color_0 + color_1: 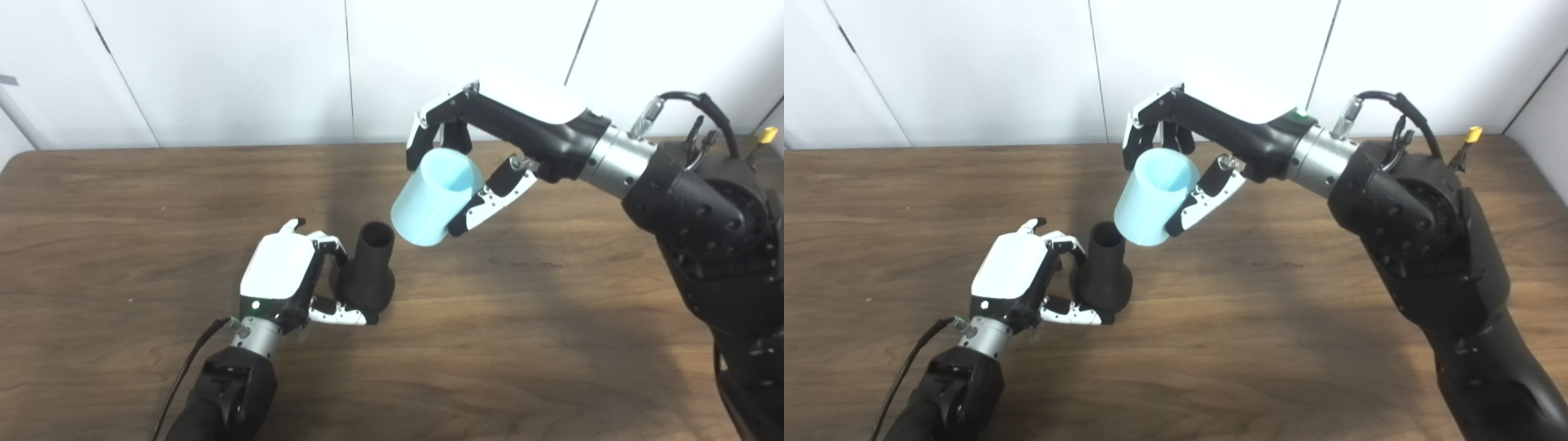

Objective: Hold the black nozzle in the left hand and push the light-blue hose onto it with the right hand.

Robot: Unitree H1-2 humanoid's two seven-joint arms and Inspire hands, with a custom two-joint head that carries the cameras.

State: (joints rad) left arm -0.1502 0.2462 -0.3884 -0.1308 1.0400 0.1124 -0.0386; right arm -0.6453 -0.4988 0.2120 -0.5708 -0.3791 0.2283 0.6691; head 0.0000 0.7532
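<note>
The black nozzle [369, 269] stands on the wooden table [122, 202], narrow open end up and tilted slightly right. My left hand [288, 272] is shut on its wide base, fingers behind and thumb in front. The light-blue hose [433, 197], a short wide tube, hangs tilted in the air just up and right of the nozzle's mouth. My right hand [478, 153] is shut on it, fingers over the far side and thumb under the near side. The hose's lower end sits close beside the nozzle's rim, not over it.
White wall panels [245, 67] rise behind the table's far edge. My right arm [692, 226] crosses the right part of the table. A black cable [184, 373] trails from my left wrist toward the front edge.
</note>
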